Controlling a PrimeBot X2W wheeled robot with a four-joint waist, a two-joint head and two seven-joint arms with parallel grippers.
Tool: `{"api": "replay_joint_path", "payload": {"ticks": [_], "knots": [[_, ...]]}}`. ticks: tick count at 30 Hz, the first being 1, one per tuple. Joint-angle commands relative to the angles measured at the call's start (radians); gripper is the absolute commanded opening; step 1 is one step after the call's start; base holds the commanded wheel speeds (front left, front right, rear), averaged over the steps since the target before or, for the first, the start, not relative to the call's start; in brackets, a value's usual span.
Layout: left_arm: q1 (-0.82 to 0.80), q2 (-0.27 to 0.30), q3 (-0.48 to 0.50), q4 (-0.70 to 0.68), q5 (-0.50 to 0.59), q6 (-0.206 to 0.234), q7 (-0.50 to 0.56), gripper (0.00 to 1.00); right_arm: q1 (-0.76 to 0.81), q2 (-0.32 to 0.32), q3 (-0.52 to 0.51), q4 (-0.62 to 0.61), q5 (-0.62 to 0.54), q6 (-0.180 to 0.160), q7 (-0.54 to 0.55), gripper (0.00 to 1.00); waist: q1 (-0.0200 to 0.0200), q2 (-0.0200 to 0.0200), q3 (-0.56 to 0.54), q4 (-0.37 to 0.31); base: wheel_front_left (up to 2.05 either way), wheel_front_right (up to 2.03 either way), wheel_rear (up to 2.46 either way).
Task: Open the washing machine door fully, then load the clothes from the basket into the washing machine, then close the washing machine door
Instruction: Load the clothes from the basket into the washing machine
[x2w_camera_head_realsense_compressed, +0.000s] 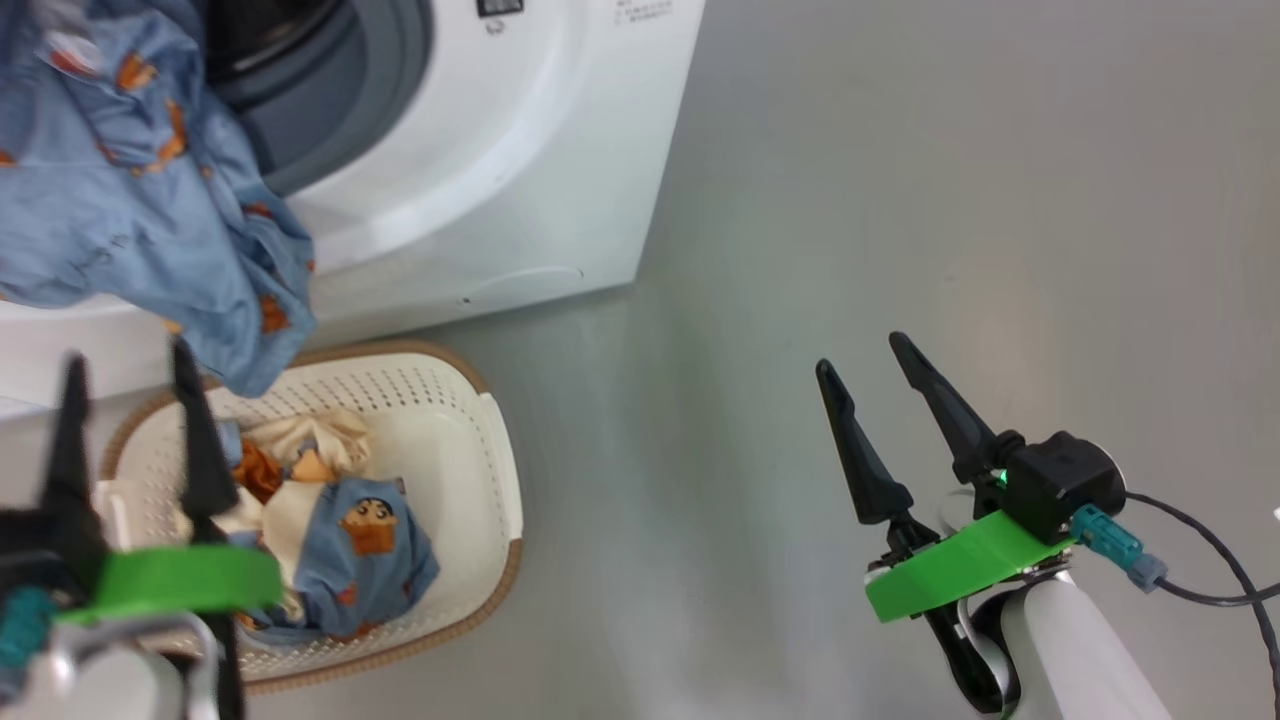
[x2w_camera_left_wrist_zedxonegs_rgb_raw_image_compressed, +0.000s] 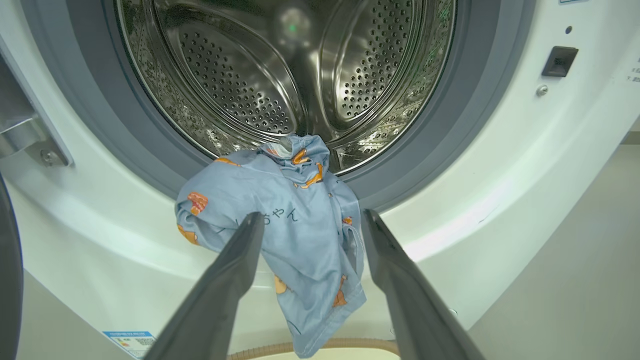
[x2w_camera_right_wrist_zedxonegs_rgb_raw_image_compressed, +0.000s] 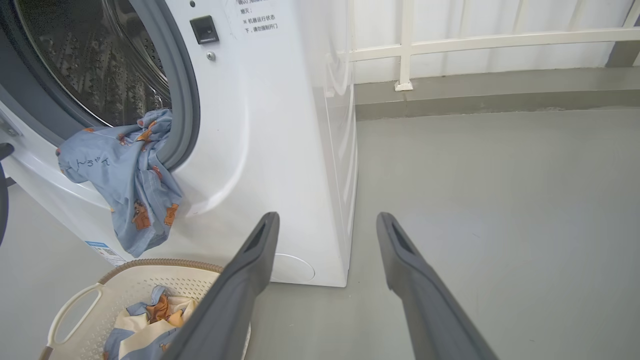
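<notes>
The washing machine (x2w_camera_head_realsense_compressed: 520, 150) stands with its steel drum (x2w_camera_left_wrist_zedxonegs_rgb_raw_image_compressed: 300, 75) exposed. A sliver of the door's black rim (x2w_camera_left_wrist_zedxonegs_rgb_raw_image_compressed: 7, 280) shows swung out on the hinge side. One light blue printed garment (x2w_camera_left_wrist_zedxonegs_rgb_raw_image_compressed: 295, 235) hangs from the drum over the grey gasket and down the white front, its lower end above the basket (x2w_camera_head_realsense_compressed: 450, 440). More clothes (x2w_camera_head_realsense_compressed: 350, 540) lie bunched in the basket. My left gripper (x2w_camera_left_wrist_zedxonegs_rgb_raw_image_compressed: 312, 216) is open just in front of the hanging garment, touching nothing. My right gripper (x2w_camera_head_realsense_compressed: 860, 355) is open over bare floor, to the right of the basket.
Grey floor (x2w_camera_right_wrist_zedxonegs_rgb_raw_image_compressed: 500, 200) stretches to the right of the machine up to a white railing (x2w_camera_right_wrist_zedxonegs_rgb_raw_image_compressed: 450, 45). The round filter cover (x2w_camera_right_wrist_zedxonegs_rgb_raw_image_compressed: 295, 267) sits low on the machine's front. A dark cable (x2w_camera_head_realsense_compressed: 1210, 580) trails from my right wrist.
</notes>
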Motion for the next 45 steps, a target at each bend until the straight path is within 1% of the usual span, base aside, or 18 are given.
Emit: {"api": "replay_joint_path", "payload": {"ticks": [1,5,10,14,21,25,30,45], "knots": [[0.044,0.006,0.016,-0.038,0.002,0.015,-0.007,1.00,0.030,0.002,0.011,-0.013,-0.019,0.002,0.004,1.00,0.0000,0.0000,-0.062,0.032,0.00,0.00,0.00],[0.116,-0.022,-0.019,-0.039,-0.001,0.021,-0.008,1.00,0.050,0.002,0.002,-0.006,-0.029,0.002,0.017,1.00,0.0000,0.0000,-0.117,0.047,0.00,0.00,0.00],[0.183,-0.036,-0.042,-0.024,-0.003,0.028,-0.010,1.00,0.087,0.002,-0.004,-0.002,-0.033,0.002,0.034,1.00,0.0000,0.0000,-0.189,0.059,0.00,0.00,0.00],[0.233,-0.038,-0.052,-0.020,-0.009,0.030,-0.009,1.00,0.123,0.002,-0.007,-0.008,-0.033,0.002,0.048,1.00,0.0000,0.0000,-0.240,0.067,0.00,0.00,0.00],[0.292,-0.035,-0.055,-0.030,-0.020,0.039,-0.001,1.00,0.176,0.002,-0.017,-0.034,-0.032,0.002,0.068,1.00,0.0000,0.0000,-0.289,0.079,0.00,0.00,0.00],[0.317,-0.035,-0.053,-0.041,-0.023,0.049,-0.002,1.00,0.198,0.002,-0.019,-0.057,-0.030,0.002,0.082,1.00,0.0000,0.0000,-0.304,0.085,0.00,0.00,0.00],[0.329,-0.031,-0.054,-0.043,-0.028,0.051,0.002,1.00,0.211,0.002,-0.018,-0.079,-0.032,0.002,0.095,1.00,0.0000,0.0000,-0.309,0.089,0.00,0.00,0.00],[0.303,-0.036,-0.059,-0.034,-0.035,0.055,0.003,1.00,0.204,0.002,-0.026,-0.110,-0.037,0.002,0.104,1.00,0.0000,0.0000,-0.277,0.101,0.00,0.00,0.00]]}}
